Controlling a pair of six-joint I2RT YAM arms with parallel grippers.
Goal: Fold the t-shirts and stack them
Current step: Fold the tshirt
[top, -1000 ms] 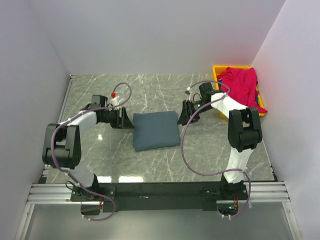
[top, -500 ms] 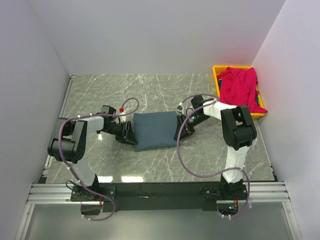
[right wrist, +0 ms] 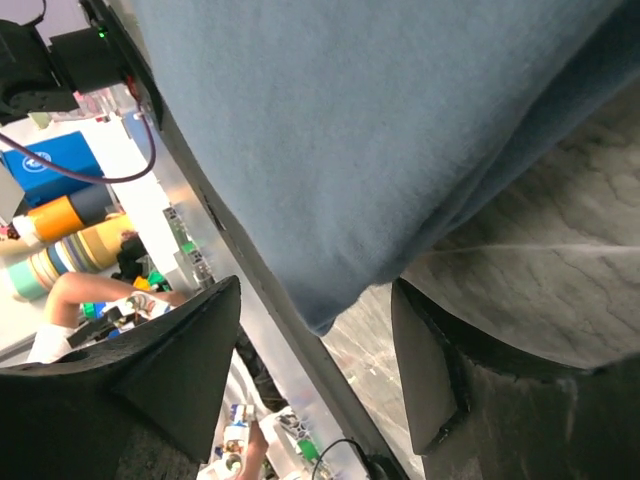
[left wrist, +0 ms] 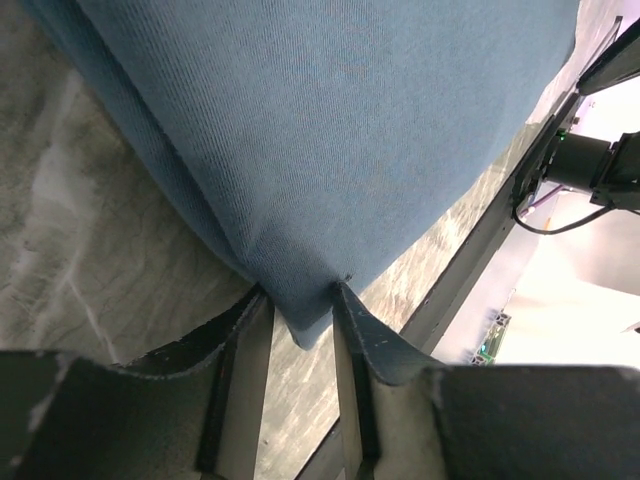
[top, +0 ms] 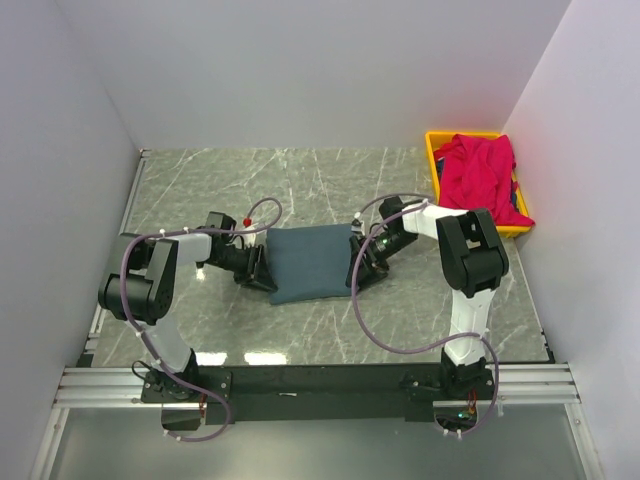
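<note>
Left tool (left wrist: 298, 300) clamps the blue-grey t-shirt (top: 312, 262) by a corner; right tool (right wrist: 315, 300) gapes around another. Looks soft, floppy: grip corners.

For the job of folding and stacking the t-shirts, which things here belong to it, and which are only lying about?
Belong to the job:
- blue-grey t-shirt, already folded
- red t-shirt, still crumpled

Only lying about:
- yellow bin, which holds the red one
- marble table, which everything rests on
</note>
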